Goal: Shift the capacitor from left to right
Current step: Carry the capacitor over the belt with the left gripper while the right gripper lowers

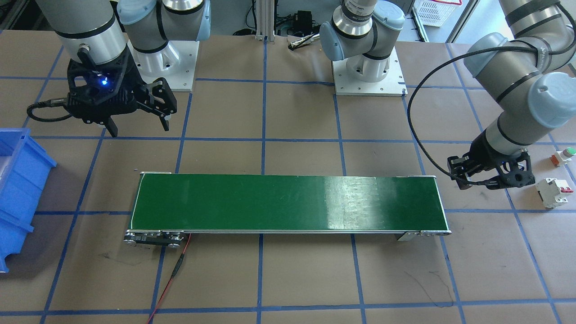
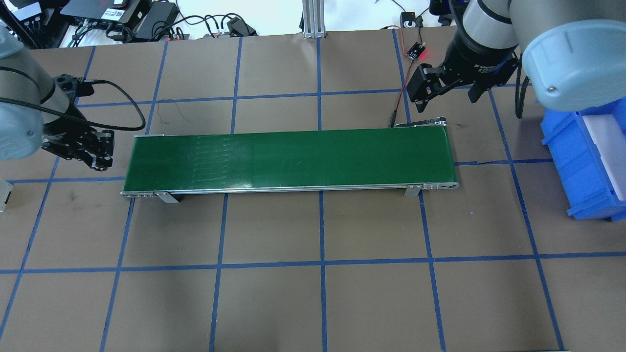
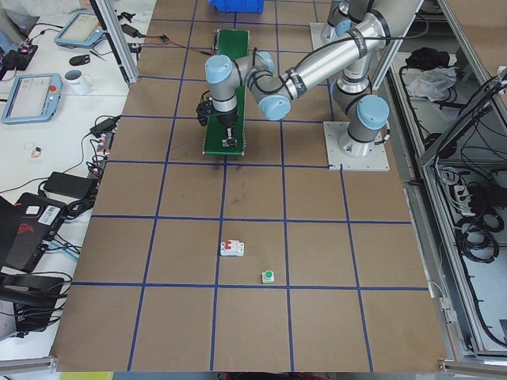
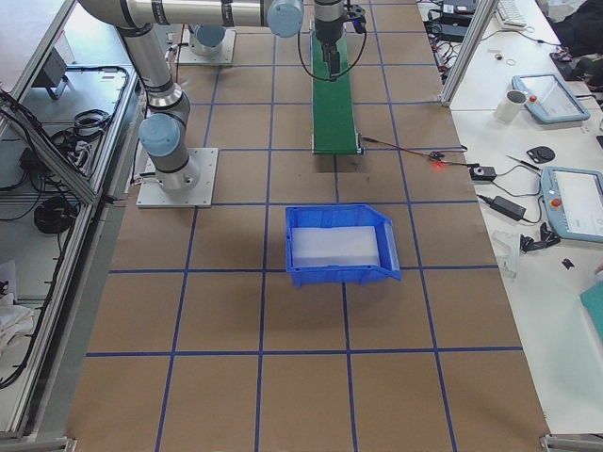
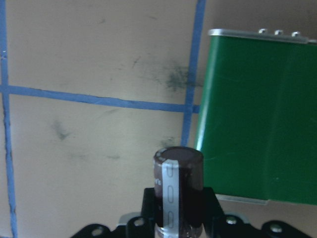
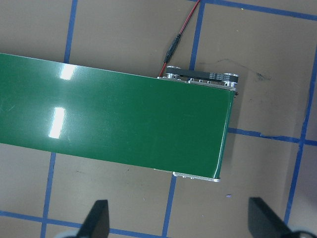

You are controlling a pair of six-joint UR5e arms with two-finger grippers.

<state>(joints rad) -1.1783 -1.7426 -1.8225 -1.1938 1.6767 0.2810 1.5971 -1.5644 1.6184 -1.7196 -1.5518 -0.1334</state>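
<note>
The capacitor (image 5: 178, 191), a dark brown-black cylinder with a grey stripe, stands upright between the fingers of my left gripper (image 2: 100, 154). It shows clearly only in the left wrist view. That gripper is shut on it well above the brown table, just off the left end of the green conveyor belt (image 2: 288, 159). It also shows in the front view (image 1: 513, 173). My right gripper (image 2: 446, 98) is open and empty, high above the belt's right end. Its two fingertips (image 6: 99, 218) frame that end in the right wrist view.
A blue bin (image 2: 587, 161) stands at the table's right side. A white circuit breaker (image 1: 554, 192) and a green-capped push button (image 1: 564, 155) lie on the left side, beyond my left gripper. A red wire (image 1: 173, 274) runs from the belt's right end.
</note>
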